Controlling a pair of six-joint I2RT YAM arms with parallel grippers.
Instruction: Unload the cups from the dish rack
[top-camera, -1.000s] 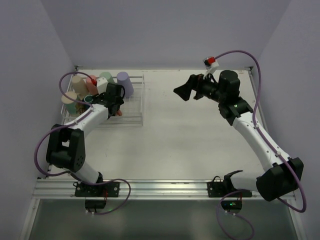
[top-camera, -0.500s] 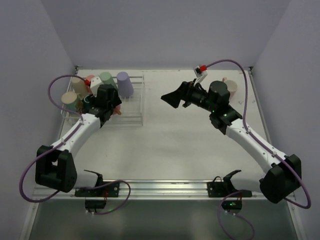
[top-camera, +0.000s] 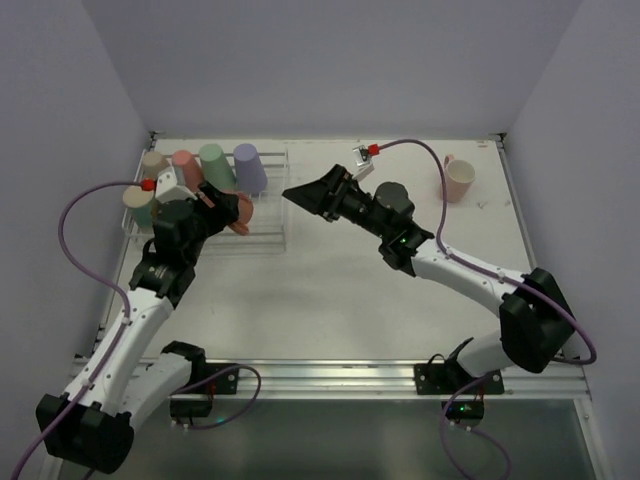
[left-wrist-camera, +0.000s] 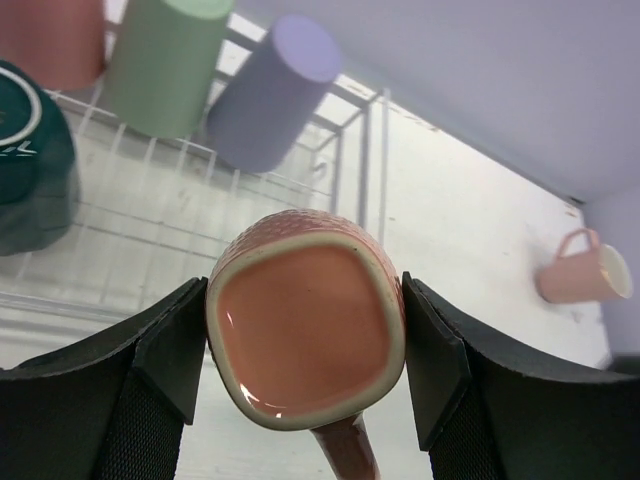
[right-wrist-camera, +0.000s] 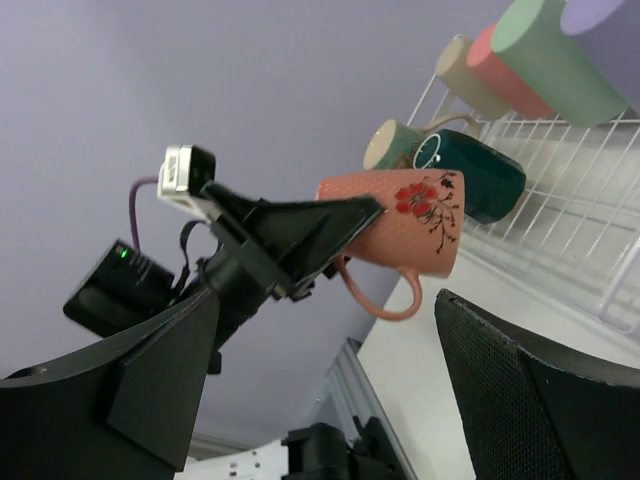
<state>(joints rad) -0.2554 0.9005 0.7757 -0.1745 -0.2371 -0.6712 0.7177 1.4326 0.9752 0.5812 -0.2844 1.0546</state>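
Observation:
My left gripper (left-wrist-camera: 305, 330) is shut on a salmon mug (left-wrist-camera: 300, 340) with a red flower print (right-wrist-camera: 415, 195). It holds the mug off the table, by the near side of the dish rack (top-camera: 268, 222). My right gripper (top-camera: 298, 195) stands open just right of the mug, pointing at it, with nothing between its fingers (right-wrist-camera: 540, 400). In the rack are a lilac cup (top-camera: 250, 168), a mint green one (top-camera: 214, 165), a pink one (top-camera: 186, 166), a beige one (top-camera: 152, 163) and a dark green mug (right-wrist-camera: 470, 180). One pale pink mug (top-camera: 459, 181) stands on the table at the far right.
The white table (top-camera: 340, 290) is walled in by lilac panels at the left, back and right. A metal rail (top-camera: 320, 378) carries both arm bases at the near edge. Purple cables loop from each wrist.
My left arm has drawn back with the salmon mug held just off the rack. My right gripper has swung left across the table up to the mug.

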